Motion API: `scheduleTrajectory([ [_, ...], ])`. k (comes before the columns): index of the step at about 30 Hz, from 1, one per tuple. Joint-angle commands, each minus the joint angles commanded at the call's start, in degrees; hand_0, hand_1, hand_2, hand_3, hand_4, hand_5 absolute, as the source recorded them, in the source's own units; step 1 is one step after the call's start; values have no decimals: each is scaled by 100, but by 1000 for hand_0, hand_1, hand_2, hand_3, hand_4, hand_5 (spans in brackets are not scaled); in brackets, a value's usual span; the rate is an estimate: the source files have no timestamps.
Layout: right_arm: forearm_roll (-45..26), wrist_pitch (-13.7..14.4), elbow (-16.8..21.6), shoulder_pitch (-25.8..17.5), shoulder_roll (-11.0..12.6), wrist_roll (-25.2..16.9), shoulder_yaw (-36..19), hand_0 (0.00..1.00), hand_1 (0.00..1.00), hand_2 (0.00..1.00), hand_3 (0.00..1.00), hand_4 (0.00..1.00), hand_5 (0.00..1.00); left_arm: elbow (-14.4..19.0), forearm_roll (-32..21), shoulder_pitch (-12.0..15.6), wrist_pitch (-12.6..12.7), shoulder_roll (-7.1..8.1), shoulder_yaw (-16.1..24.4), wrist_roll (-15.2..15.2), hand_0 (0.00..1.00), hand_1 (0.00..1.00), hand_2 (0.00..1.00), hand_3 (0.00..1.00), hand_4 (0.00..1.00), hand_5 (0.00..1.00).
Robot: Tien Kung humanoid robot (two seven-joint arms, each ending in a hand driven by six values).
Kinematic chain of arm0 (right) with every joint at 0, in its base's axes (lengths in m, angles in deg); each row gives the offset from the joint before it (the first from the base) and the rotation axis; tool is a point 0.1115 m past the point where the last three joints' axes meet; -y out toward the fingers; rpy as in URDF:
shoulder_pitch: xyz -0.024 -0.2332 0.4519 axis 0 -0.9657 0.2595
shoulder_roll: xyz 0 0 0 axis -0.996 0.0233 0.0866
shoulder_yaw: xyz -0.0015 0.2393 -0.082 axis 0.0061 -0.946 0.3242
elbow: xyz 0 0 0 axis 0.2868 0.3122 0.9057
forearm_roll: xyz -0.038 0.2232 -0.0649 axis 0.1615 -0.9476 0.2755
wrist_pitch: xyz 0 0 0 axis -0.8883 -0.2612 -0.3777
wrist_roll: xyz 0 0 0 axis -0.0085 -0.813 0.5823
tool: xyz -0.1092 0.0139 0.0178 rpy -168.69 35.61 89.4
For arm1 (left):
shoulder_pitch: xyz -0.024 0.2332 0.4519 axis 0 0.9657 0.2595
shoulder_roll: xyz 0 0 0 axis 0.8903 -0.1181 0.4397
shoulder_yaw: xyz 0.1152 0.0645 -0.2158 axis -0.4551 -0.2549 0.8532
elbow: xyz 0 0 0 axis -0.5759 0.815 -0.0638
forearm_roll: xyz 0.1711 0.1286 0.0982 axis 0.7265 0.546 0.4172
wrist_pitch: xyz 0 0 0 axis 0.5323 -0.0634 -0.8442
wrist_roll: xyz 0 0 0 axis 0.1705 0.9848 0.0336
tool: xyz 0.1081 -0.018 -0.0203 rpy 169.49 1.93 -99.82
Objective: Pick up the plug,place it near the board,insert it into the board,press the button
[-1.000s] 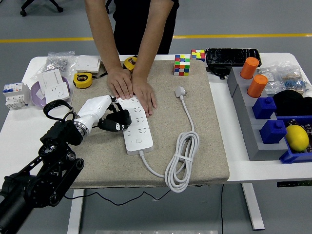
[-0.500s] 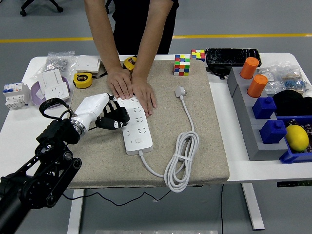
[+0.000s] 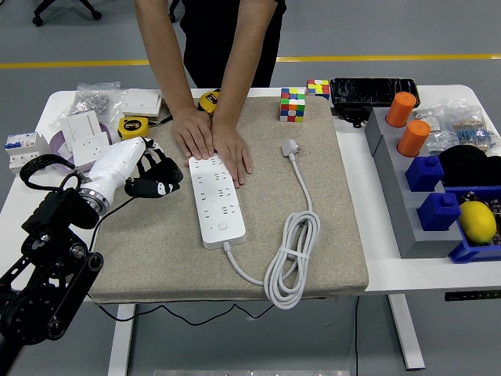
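One robot arm is in view, the left, coming in from seven o'clock; its left hand (image 3: 149,177) hangs over the tan mat (image 3: 156,251) just to the nine o'clock side of the white power strip (image 3: 213,200), apart from it, with the black fingers (image 3: 166,186) loosely curled and holding the black plug. That power strip, the board, lies lengthwise near the mat's middle, its far end under a person's hands (image 3: 211,141), both pressed flat side by side at about twelve o'clock of the strip. From the strip's near end its white cable (image 3: 292,258) runs toward five o'clock, gathers in a loose coil, then goes up toward one o'clock to its own white plug (image 3: 290,147), which lies flat on the mat, well apart from the strip and from the robot hand. Beyond the mat at twelve o'clock sit two colourful puzzle cubes (image 3: 293,103) and a black tray (image 3: 373,91). On the white desk (image 3: 356,196) at ten o'clock are two yellow tape measures (image 3: 133,128), white wall sockets (image 3: 84,133) and a white circuit breaker (image 3: 23,150). At three o'clock a grey rack (image 3: 391,180) carries two orange cylinders (image 3: 407,121) and two blue blocks (image 3: 430,192), with a yellow lemon-like thing (image 3: 477,221) in a blue bin beside them.
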Motion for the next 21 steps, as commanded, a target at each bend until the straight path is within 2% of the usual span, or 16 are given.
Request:
scheduleTrajectory([
  [5,-11,1,0,-3,-1,-3,9,861,767,760,791,998,863,-190,0,154,4,29,36,31,509,340,346,495,623,104],
  [6,-18,2,0,-1,-1,-5,16,861,767,760,791,998,864,-210,0,168,6,26,35,33,524,370,383,509,660,115],
  [11,-93,26,0,14,-4,-1,64,861,767,760,791,998,864,-290,0,230,6,-24,74,31,524,370,383,509,660,115],
  [12,-73,22,0,13,-1,7,65,860,767,760,791,998,865,-294,0,232,7,-27,65,42,534,439,454,533,913,257],
  [17,-15,12,0,3,6,20,7,860,767,760,791,998,865,-315,-178,213,-56,-34,33,82,534,439,454,533,913,257],
  [18,-13,12,0,3,5,19,1,861,767,760,791,998,864,-321,-228,212,-89,-33,25,81,733,791,750,755,998,623],
  [21,-25,14,0,4,2,12,1,861,767,760,791,998,864,-347,-399,214,-185,-33,8,93,733,791,750,755,998,623],
])
